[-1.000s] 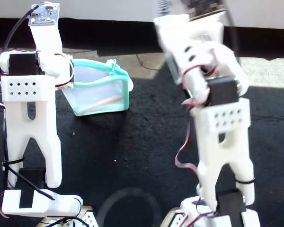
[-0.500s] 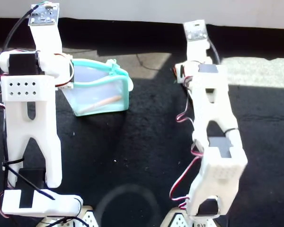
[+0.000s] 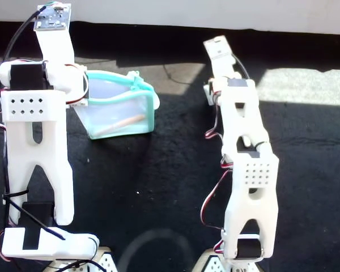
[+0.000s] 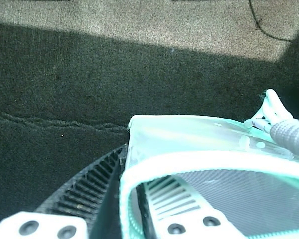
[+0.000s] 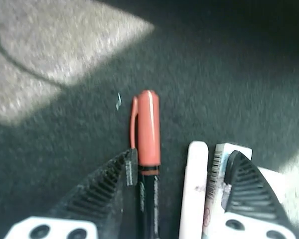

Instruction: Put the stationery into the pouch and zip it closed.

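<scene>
- Right arm (image 3: 246, 130) has been swinging down from the raised, blurred pose of a second ago. It is now stretching out low over the mat, its wrist end edging toward the left arm over the last half second.
- Left arm (image 3: 37, 130) and pouch (image 3: 122, 110) are sitting as before, with no shift.
- Right claw (image 5: 183, 162) is standing spread wide, gripping nothing, hanging over the stationery.
- Pen (image 5: 148, 124), black barrel with a red clipped cap, is lying in the gap just beside one ribbed finger (image 5: 114, 179); whether they are touching cannot be told.
- White stick (image 5: 194, 189) is lying parallel to the pen, also in the gap.
- Small box (image 5: 217, 169) with a barcode is lying against the white stick, partly tucked behind the other finger.
- All three are resting on the dark mat (image 5: 239, 74), with a sunlit patch (image 5: 40, 50) showing farther out.
- Left claw (image 4: 132, 184) is pinching the pouch's mint-green rim, one finger outside and the other showing through the clear wall.
- Pouch mouth is gaping open; the white zip pull (image 4: 269, 107) is sitting at the far end of the rim.
- From above, the pouch is standing propped beside the left arm, with a slim wooden stick (image 3: 122, 123) lying inside it, well apart from the right arm.
</scene>
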### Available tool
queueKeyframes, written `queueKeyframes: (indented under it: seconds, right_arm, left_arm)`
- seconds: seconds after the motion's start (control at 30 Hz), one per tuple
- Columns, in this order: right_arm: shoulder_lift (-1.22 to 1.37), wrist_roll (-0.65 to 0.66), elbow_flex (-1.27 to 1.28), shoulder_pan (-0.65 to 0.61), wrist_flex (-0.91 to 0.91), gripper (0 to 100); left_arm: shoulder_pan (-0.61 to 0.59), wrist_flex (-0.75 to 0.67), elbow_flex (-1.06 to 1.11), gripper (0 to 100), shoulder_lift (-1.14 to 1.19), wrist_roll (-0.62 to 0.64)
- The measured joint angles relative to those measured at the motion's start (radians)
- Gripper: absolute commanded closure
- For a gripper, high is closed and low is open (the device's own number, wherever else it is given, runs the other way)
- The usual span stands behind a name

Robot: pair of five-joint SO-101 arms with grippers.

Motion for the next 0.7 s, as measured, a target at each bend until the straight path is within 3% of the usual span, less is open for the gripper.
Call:
queueKeyframes:
  seconds: [0.2, 0.7]
  right_arm:
    - [0.15, 0.072, -0.212, -0.006, 0.048, 86.4]
    - [0.262, 0.126, -0.519, -0.048, 0.315, 78.5]
  left_arm:
    - [0.0, 0.009, -0.002, 99, 0.0, 0.0]
    - [0.0, 0.026, -0.002, 99, 0.0, -0.002]
